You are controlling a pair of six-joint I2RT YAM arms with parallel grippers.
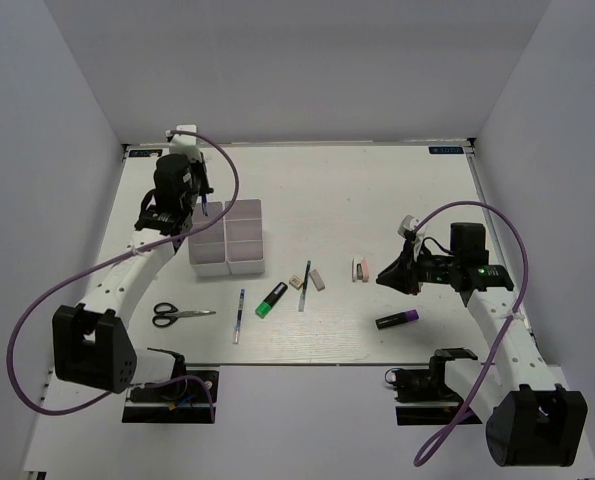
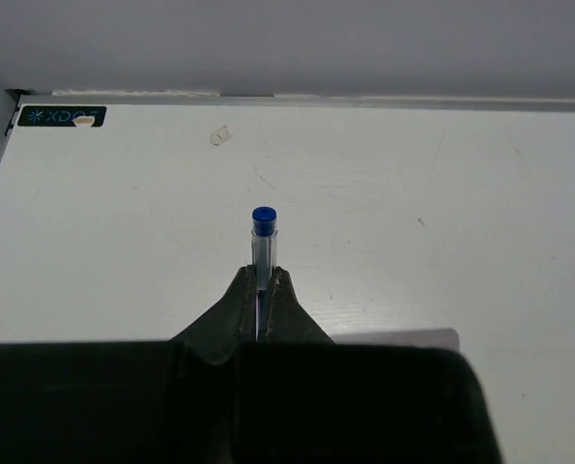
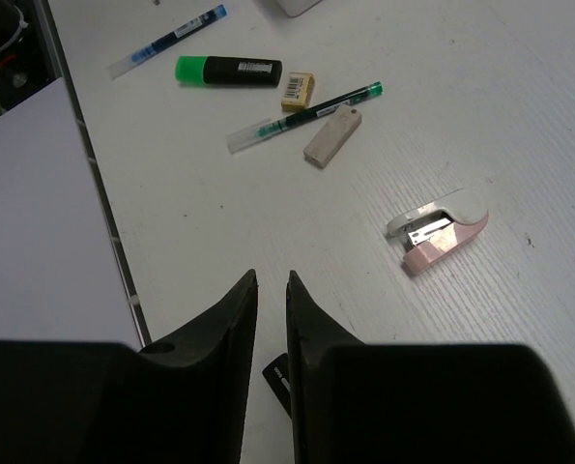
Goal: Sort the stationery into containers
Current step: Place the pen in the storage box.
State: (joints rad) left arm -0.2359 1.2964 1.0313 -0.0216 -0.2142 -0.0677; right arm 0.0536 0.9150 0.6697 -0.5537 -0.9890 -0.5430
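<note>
Your left pincer (image 2: pixel 264 278) is clamped tight on a blue-capped pen (image 2: pixel 264 235). The cap pokes out ahead of the tips and the barrel is pinched so it can't roll, which looks a sound grip for a carry. You're up toward the far-left corner of the bench, just beside the far end of the white bins (image 1: pixel 209 268), so I'd say you're lining up a drop. Whether the pen is over a compartment yet, I can't tell.

Your right pincer (image 3: pixel 272 280) is all but closed, with nothing in it. It hovers well above the bench toward the right edge, near a pink-and-white piece (image 3: pixel 437 227), and you'd need to open it before any pick.

Further out, mid-bench toward the near edge, the green highlighter (image 3: pixel 229 70), the beige eraser (image 3: pixel 332 136) and the dark pen (image 3: pixel 316 104) lie loose. The purple marker (image 1: pixel 398 320) sits nearer the right edge. The scissors (image 1: pixel 182 314) wait by the near-left corner.
</note>
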